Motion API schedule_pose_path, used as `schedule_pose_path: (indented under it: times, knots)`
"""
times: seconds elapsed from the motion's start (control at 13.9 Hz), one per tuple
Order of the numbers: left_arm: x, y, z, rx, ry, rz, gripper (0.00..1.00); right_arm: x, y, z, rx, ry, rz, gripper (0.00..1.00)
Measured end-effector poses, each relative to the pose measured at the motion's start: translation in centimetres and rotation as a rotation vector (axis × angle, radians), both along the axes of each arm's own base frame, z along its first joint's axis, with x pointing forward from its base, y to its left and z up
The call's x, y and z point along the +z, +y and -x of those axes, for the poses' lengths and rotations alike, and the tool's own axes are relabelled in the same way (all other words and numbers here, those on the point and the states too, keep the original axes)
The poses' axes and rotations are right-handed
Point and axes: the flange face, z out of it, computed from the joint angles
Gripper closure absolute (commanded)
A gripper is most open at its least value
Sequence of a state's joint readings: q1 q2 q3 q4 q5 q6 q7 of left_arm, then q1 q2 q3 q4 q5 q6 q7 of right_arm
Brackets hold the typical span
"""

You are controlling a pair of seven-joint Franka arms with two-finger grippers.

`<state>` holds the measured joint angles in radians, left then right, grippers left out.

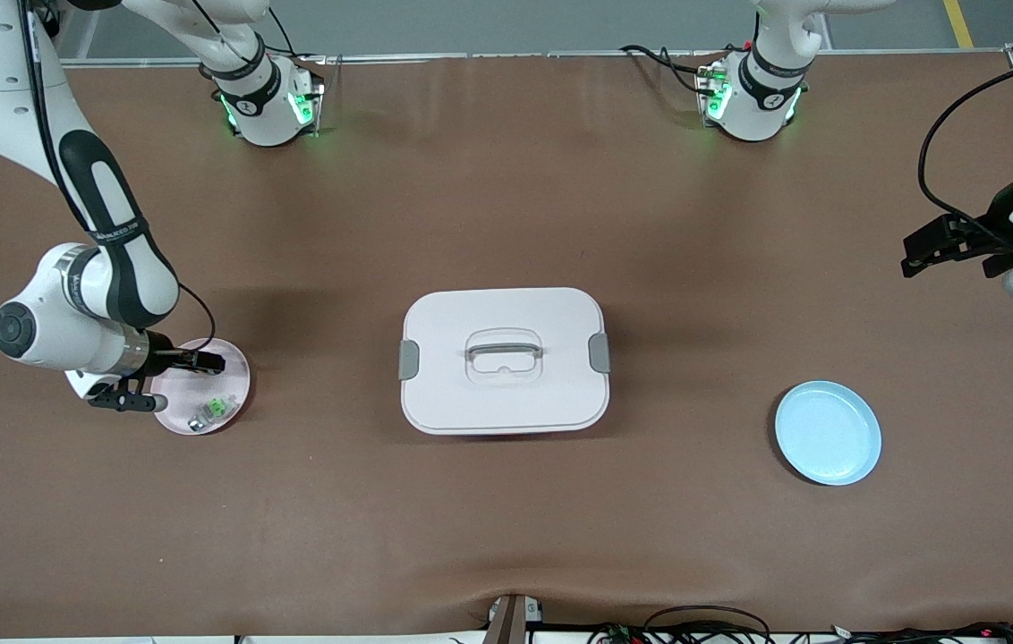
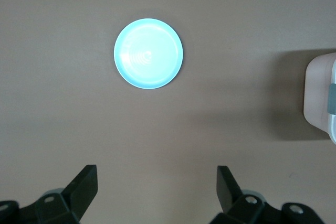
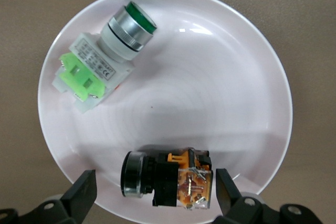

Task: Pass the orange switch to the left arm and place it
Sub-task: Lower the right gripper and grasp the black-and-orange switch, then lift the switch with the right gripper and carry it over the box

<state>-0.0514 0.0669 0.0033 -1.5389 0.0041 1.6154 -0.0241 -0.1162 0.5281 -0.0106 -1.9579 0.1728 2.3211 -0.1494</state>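
Note:
The orange switch (image 3: pixel 173 182), a black push-button with an orange-and-clear block at its back, lies on its side on a pale pink plate (image 3: pixel 220 82) at the right arm's end of the table. My right gripper (image 3: pixel 155 190) hangs low over that plate, open, one finger on each side of the switch without touching it. In the front view the right gripper (image 1: pixel 168 383) hides the switch. The white box (image 1: pixel 504 360) with grey clasps stands mid-table. My left gripper (image 1: pixel 911 255) waits open over bare table at the left arm's end, holding nothing.
A green-and-silver switch (image 3: pixel 105 51) shares the pink plate (image 1: pixel 234 376), nearer the front camera than the gripper. An empty light blue plate (image 1: pixel 828 432) lies between the box and the left arm's end. The left wrist view shows that plate (image 2: pixel 148 53) and the box's corner (image 2: pixel 321 98).

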Motion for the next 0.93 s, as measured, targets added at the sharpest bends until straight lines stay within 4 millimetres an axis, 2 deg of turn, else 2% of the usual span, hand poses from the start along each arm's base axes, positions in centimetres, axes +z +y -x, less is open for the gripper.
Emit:
schedule_pose_path:
  times: [0.93]
  knots:
    - [0.0,0.0,0.0,0.000,0.000,0.000,0.00,-1.5,-0.1,0.1,-0.002,0.002,0.004,0.00]
